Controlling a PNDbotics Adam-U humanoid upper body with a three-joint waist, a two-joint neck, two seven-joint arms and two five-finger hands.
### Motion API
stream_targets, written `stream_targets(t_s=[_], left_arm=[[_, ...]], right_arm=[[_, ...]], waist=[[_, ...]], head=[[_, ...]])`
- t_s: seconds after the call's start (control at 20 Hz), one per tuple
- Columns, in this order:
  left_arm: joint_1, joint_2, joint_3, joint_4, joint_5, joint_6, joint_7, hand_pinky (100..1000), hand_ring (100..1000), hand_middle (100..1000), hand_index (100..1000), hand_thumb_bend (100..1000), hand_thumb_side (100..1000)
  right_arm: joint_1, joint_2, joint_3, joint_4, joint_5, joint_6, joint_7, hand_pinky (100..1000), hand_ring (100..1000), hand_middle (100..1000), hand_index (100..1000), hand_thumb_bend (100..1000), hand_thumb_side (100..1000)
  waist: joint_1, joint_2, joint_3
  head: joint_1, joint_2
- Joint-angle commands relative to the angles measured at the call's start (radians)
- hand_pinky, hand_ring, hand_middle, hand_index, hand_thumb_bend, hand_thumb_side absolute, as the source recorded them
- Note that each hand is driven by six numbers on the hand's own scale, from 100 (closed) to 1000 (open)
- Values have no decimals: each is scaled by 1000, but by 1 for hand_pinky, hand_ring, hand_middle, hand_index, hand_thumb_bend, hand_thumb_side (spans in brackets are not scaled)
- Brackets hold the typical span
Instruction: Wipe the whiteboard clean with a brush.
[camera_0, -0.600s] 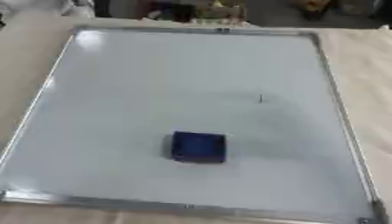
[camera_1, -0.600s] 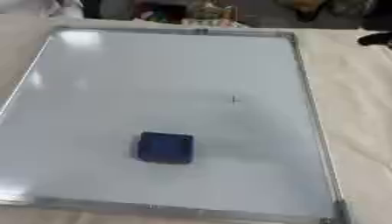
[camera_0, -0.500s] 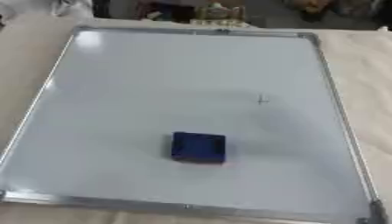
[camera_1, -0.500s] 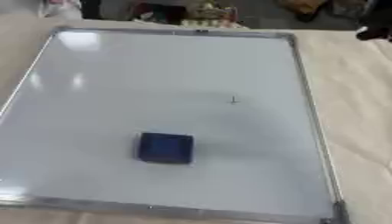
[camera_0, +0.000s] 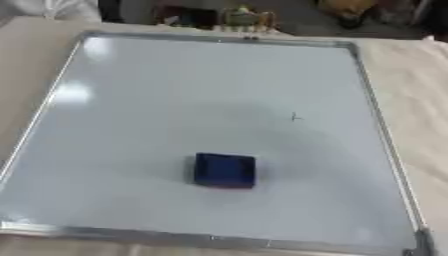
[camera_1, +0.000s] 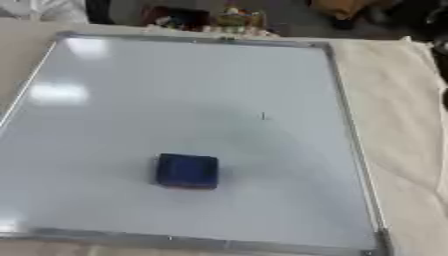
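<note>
A large whiteboard (camera_0: 175, 100) with a silver frame lies flat on the cloth-covered table and fills most of both views. On its lower middle rests a dark blue brush block (camera_0: 225, 170) with a thin red underside, and nothing touches it. To the right of centre on the board is one small dark pen mark (camera_0: 295, 117). A dark shape, probably part of my right hand (camera_1: 443, 75), shows only at the right edge of the right eye view, off the board. My left hand is out of sight.
Beige cloth (camera_1: 407, 130) covers the table to the right of the board and along its left side. Beyond the far edge are cluttered small items (camera_0: 245, 17) and a white object (camera_0: 44, 7) at the far left.
The dark shape at the right edge has drawn further out of the picture. The brush and board lie as before. The whole view has shifted slightly.
</note>
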Motion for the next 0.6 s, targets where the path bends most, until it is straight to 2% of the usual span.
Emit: stream_targets(t_s=[0.05,0.15,0.3,0.6], left_arm=[[-6,29,-4,-13,6,6,-4,646,612,558,676,339,964],[-9,26,-8,-14,10,8,-7,646,612,558,676,339,964],[-10,26,-13,-13,14,12,-12,646,612,558,675,337,965],[-9,27,-20,-13,18,19,-22,647,613,558,674,335,965]], right_arm=[[-38,-110,51,-19,51,24,36,739,784,612,100,690,769],[-66,-147,85,-19,79,39,58,743,782,601,100,701,746],[-111,-163,135,-19,121,58,92,755,790,597,100,714,717],[-217,-156,231,-19,202,68,170,799,839,711,100,722,655]], waist=[[1,-26,4],[2,-28,8],[0,-31,10],[-9,-42,17]], head=[[-13,-13],[-19,-16],[-23,-16],[-28,-11]])
